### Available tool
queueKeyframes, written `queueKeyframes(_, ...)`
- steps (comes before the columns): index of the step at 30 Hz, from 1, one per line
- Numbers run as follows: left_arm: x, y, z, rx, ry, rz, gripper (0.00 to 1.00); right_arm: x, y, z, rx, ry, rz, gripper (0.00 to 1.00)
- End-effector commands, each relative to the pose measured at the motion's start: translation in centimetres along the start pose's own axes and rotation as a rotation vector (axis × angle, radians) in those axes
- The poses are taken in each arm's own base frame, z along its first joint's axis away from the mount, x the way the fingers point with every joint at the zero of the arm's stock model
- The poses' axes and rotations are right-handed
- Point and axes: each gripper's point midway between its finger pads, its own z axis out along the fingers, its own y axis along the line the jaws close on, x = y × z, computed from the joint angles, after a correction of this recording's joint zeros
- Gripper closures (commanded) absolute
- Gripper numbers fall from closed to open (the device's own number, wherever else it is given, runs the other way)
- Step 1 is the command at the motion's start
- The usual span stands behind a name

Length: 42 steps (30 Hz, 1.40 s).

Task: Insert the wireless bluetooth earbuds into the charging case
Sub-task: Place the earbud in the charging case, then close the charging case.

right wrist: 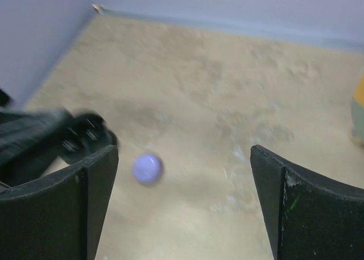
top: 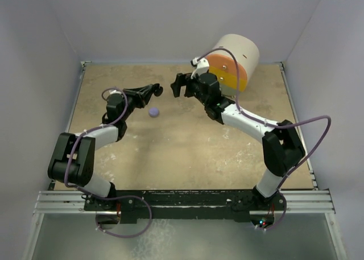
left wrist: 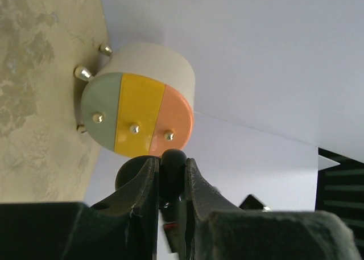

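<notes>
Though near, puck (right wrist: pixel 148 168) outside right gripper (right wrist: pixel 183 153).

We are looking into a robotics lab test cell. A silver slotted aluminium rail (top: pixel 310 200) carries two black-and-white jointed robot arms, the left arm (top: pixel 77 157) and the right arm (top: pixel 281 149), bolted along it side by side, with thin lilac cables (top: pixel 310 119) looping off them beyond the rail. Past the rail lies a scuffed, mottled tan tabletop (top: pixel 187 152), boxed in by plain pale lilac-grey wall panels (top: pixel 170 21) on the three sides away from the rail.

Pale lavender walls (top: pixel 170 21), mottled tan tabletop (top: pixel 187 152)
</notes>
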Motion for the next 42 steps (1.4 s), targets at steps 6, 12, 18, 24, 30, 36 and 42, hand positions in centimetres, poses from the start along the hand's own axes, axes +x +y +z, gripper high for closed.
queueKeyframes(6,1.1,-5.6,1.6,0.028,-0.193,0.052,1.0,1.0,1.3,-2.9,0.034,-0.192,-0.178,0.0)
queueKeyframes(12,1.5,-4.6,1.6,-0.037,-0.29,0.028,1.0,1.5,1.4,-1.8,0.046,-0.246,-0.231,0.0)
queueKeyframes(18,1.5,-3.1,1.8,-0.1,-0.337,0.022,1.0,1.8,2.1,-1.0,0.013,-0.31,-0.246,0.0)
queueKeyframes(24,1.7,-3.0,2.1,-0.108,-0.349,0.017,1.0,2.9,2.8,0.9,-0.005,-0.251,-0.245,0.0)
queueKeyframes(30,2.0,-3.1,2.4,-0.113,-0.35,0.022,1.0,3.2,2.9,1.4,-0.012,-0.251,-0.237,0.0)
queueKeyframes(36,2.7,-2.3,2.5,-0.127,-0.342,0.017,1.0,3.6,3.4,3.0,-0.022,-0.247,-0.242,0.0)
queueKeyframes(42,2.9,-1.8,2.3,-0.143,-0.342,0.019,1.0,2.6,2.7,3.4,0.037,-0.294,-0.223,0.0)
